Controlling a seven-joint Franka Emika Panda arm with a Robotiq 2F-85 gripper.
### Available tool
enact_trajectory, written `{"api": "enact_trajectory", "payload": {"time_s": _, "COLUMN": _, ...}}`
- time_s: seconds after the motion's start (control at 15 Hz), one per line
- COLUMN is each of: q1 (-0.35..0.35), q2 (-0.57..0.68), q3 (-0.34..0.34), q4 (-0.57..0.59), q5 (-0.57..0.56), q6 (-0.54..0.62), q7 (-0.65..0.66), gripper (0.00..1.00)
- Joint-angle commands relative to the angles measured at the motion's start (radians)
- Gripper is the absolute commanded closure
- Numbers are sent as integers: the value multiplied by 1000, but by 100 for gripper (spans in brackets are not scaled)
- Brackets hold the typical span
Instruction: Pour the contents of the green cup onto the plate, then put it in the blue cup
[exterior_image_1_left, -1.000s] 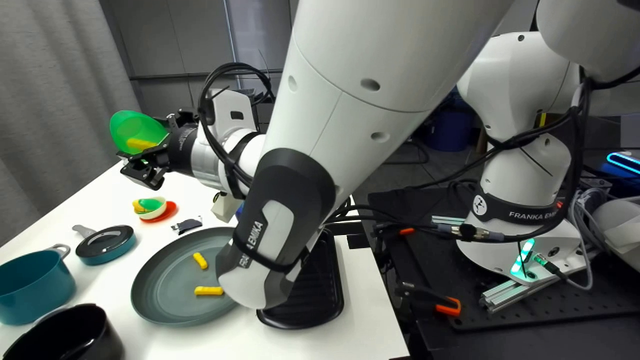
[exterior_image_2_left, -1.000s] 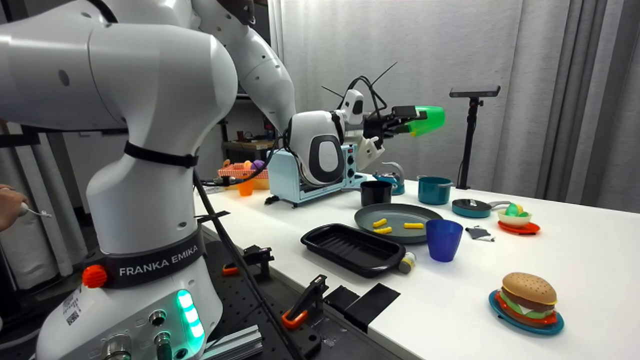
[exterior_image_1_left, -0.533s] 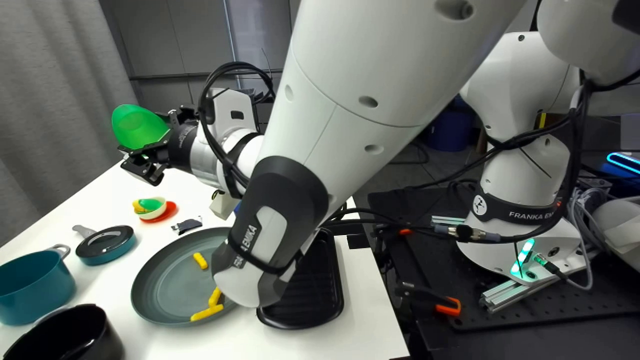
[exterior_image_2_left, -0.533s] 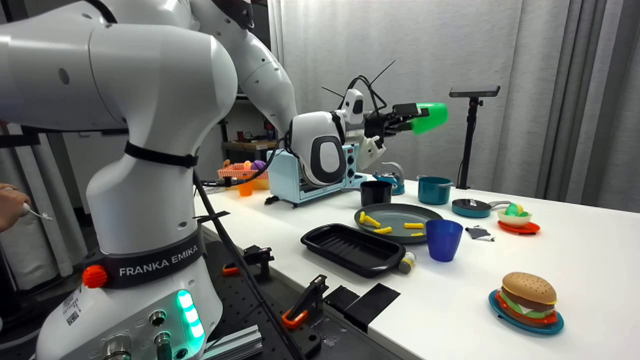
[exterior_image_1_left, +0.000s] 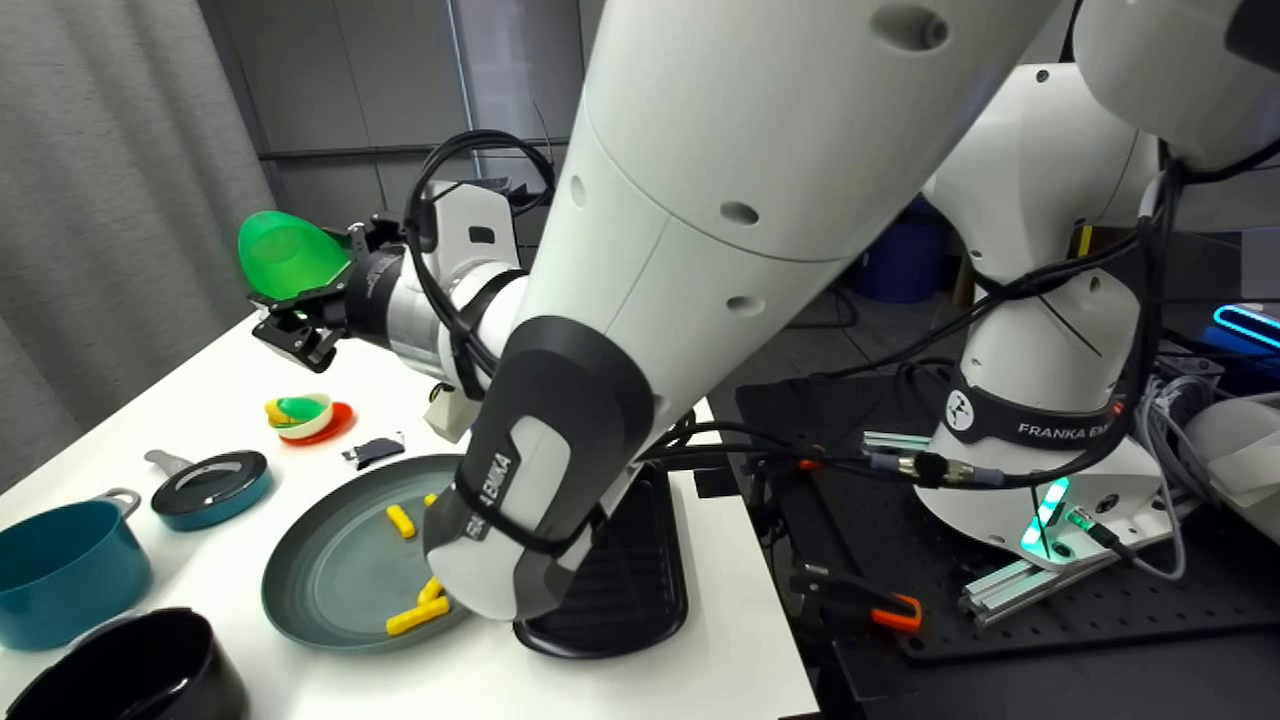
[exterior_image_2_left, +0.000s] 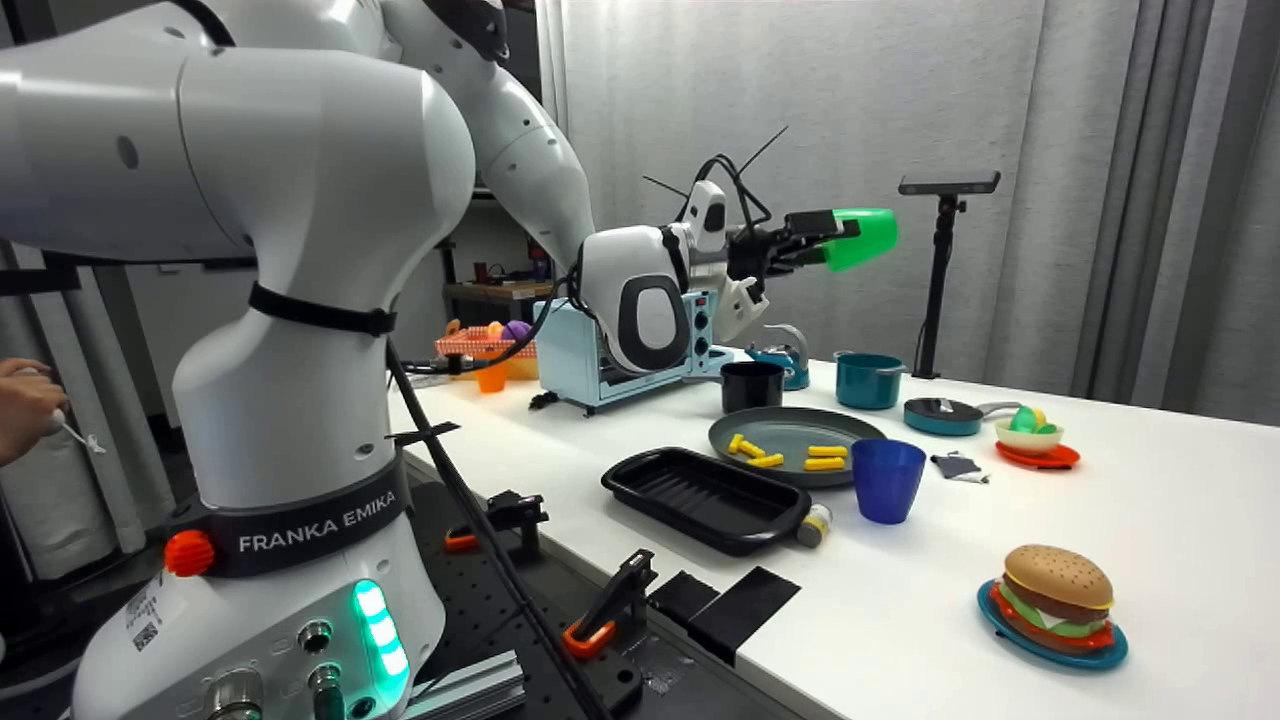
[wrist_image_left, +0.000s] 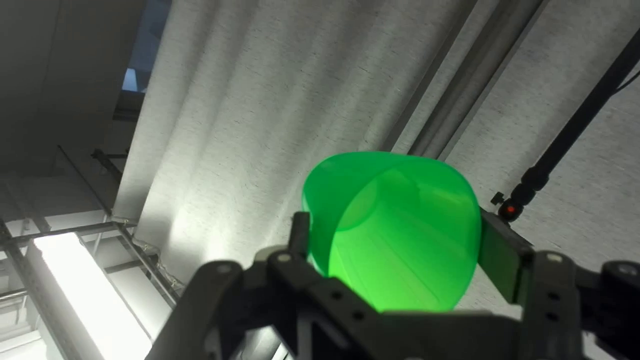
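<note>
My gripper (wrist_image_left: 395, 242) is shut on the green cup (wrist_image_left: 400, 225), a finger on each side of it. The cup is held high above the table and lies tipped, its mouth facing back towards the gripper and slightly down, in both exterior views (exterior_image_1_left: 290, 255) (exterior_image_2_left: 868, 238). Its inside looks empty in the wrist view. Several yellow sticks (exterior_image_2_left: 825, 463) lie on the grey-green plate (exterior_image_2_left: 790, 425) below; they also show on the plate (exterior_image_1_left: 335, 570) in an exterior view (exterior_image_1_left: 416, 614). The blue cup (exterior_image_2_left: 888, 482) stands upright just beside the plate; the arm hides it in an exterior view.
A black rectangular tray (exterior_image_2_left: 700, 500) and a small jar (exterior_image_2_left: 815, 526) are beside the plate. A black pot (exterior_image_2_left: 752, 386), a teal pot (exterior_image_2_left: 868, 383), a teal pan (exterior_image_2_left: 942, 416) and a light blue oven (exterior_image_2_left: 568, 345) stand behind. A toy burger (exterior_image_2_left: 1058, 595) is on the near table.
Yellow sticks that were inside the green cup one second ago have dropped out and lie on the plate with the others. The cup has tilted a little and shifted slightly.
</note>
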Motion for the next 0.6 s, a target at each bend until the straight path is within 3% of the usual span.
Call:
{"api": "enact_trajectory", "payload": {"time_s": 0.0, "q1": -105, "q2": -67, "q3": 80, "q4": 33, "q5": 13, "q6": 28, "q7": -75, "gripper": 44}}
{"api": "enact_trajectory", "payload": {"time_s": 0.53, "q1": -346, "q2": -158, "q3": 239, "q4": 96, "q5": 0, "q6": 30, "q7": -185, "gripper": 44}}
